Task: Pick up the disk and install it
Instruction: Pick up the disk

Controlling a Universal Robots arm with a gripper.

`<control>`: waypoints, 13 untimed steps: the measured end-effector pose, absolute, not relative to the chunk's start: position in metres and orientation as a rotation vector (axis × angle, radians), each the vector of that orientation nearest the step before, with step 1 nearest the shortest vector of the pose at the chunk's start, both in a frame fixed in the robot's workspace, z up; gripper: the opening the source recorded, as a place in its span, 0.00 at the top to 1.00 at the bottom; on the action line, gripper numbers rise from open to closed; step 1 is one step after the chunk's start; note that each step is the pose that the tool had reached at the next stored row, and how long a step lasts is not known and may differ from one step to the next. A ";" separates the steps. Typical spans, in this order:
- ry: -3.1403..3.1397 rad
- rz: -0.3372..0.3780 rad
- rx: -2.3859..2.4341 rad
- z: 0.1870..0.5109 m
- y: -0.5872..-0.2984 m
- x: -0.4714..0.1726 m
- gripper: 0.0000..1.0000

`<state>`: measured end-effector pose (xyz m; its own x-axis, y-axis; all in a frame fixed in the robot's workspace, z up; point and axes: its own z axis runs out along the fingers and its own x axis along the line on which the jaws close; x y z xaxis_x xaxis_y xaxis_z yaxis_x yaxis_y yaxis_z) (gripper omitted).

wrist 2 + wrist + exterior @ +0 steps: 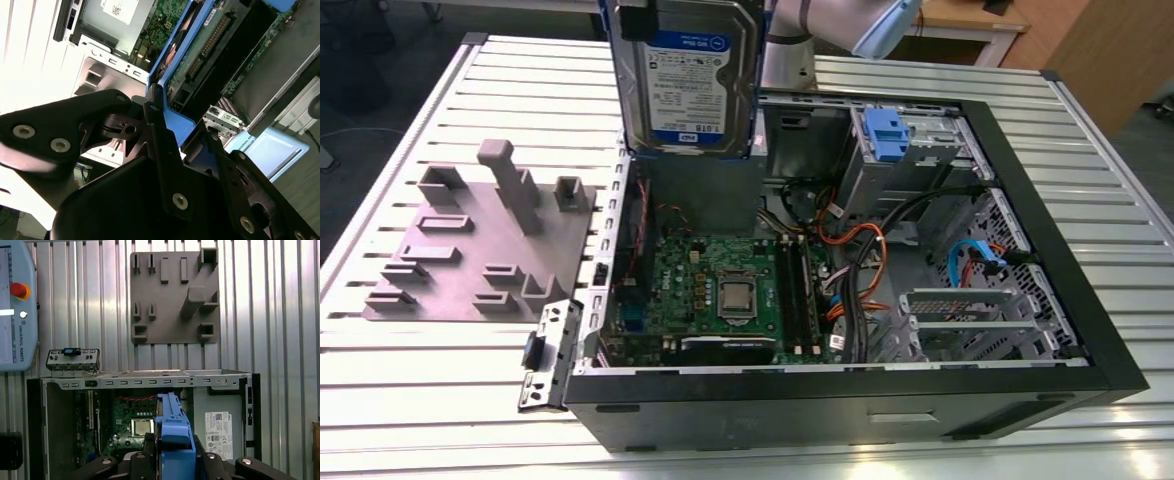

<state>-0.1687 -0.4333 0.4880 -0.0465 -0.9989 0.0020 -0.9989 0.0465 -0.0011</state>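
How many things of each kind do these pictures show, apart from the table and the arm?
silver-grey rectangular hard drive in a blue plastic carrier, held in the pincer: 1
open black computer case: 1
grey plastic fixture plate with upright posts: 1
grey control pendant with a red button: 1
Total: 4

One computer case (854,410) stood there. Above case: one disk (690,80), one gripper (172,442). Beside case lay one grey fixture plate (454,260), one teach pendant (17,305). Around disk sat one blue carrier (886,135).
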 end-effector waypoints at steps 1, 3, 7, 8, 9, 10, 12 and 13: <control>-2.272 0.003 2.169 0.488 -0.433 -0.169 0.63; -2.272 0.003 2.169 0.488 -0.433 -0.169 0.63; -2.272 0.003 2.169 0.488 -0.433 -0.167 0.63; -2.272 0.003 2.169 0.488 -0.433 -0.166 0.63; -2.272 0.003 2.169 0.488 -0.433 -0.164 0.63; -2.272 0.003 2.169 0.488 -0.433 -0.163 0.63; -2.272 0.003 2.169 0.488 -0.433 -0.158 0.63; -2.272 0.003 2.169 0.488 -0.433 -0.156 0.63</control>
<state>-0.1557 -0.4333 0.4878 -0.0464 -0.9989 0.0020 -0.9989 0.0464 -0.0011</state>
